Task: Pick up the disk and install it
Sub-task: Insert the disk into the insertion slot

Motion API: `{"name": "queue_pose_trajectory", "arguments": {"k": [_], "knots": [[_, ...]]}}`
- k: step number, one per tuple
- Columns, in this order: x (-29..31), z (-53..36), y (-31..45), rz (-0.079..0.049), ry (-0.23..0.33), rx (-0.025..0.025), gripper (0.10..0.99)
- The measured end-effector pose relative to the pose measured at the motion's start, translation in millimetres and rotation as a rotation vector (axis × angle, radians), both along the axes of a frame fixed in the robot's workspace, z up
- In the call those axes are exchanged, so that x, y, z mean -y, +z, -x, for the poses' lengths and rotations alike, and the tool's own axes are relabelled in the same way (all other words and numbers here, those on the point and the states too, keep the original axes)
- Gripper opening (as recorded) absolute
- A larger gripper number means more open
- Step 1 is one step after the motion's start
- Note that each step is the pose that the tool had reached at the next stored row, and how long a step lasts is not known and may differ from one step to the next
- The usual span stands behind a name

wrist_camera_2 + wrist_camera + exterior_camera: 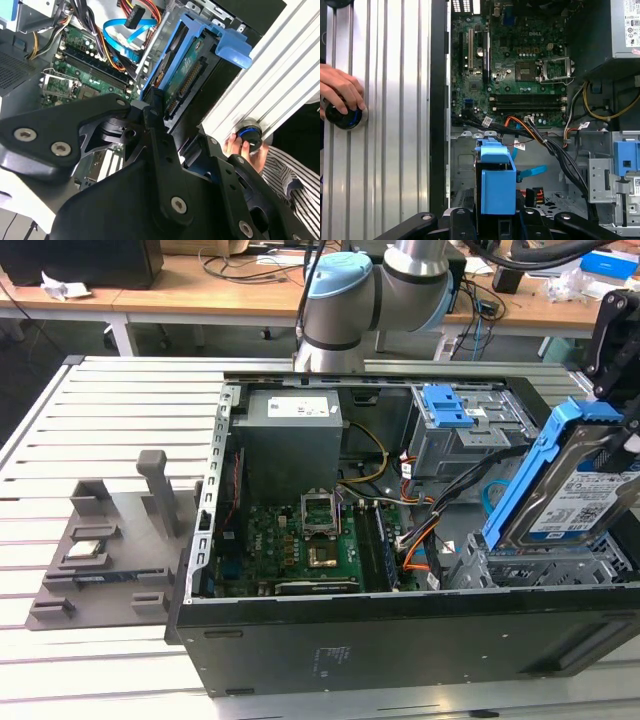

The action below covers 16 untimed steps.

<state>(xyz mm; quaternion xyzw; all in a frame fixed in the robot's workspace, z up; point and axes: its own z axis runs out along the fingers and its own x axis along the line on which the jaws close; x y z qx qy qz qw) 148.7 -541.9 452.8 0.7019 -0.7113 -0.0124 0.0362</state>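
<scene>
The disk sits tilted above the lower drive bay, at the exterior view's right of the open computer case, clenched edgewise in the gripper. Judged stiff, fairly heavy and shock-sensitive; the blue rails along its edges offer the soundest hold, clear of the connector

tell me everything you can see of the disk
The disk is a flat silver metal drive with a white label, blue-banded and barcoded, and blue plastic rails along its edges. The end effector grips one end, holding it tilted, nearly upright, over the grey drive bay in the computer case, at the exterior view's right. The second wrist view shows its green circuit board and connector. Whether it touches the bay is unclear.
</scene>
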Motion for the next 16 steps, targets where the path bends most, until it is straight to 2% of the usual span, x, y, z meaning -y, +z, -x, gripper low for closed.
{"name": "queue_pose_trajectory", "arguments": {"k": [2,5,6,11,16], "knots": [[-0.5,-0.1,-2.3,0.0,0.0,0.0,0.361],[-1.0,-0.1,-9.4,0.0,0.0,0.0,0.361],[-1.0,-0.2,-13.9,-0.001,0.0,0.0,0.361],[-0.9,-0.1,-19.2,0.0,0.0,0.0,0.361],[-1.0,-0.1,-28.9,0.0,0.0,0.0,0.361]]}}
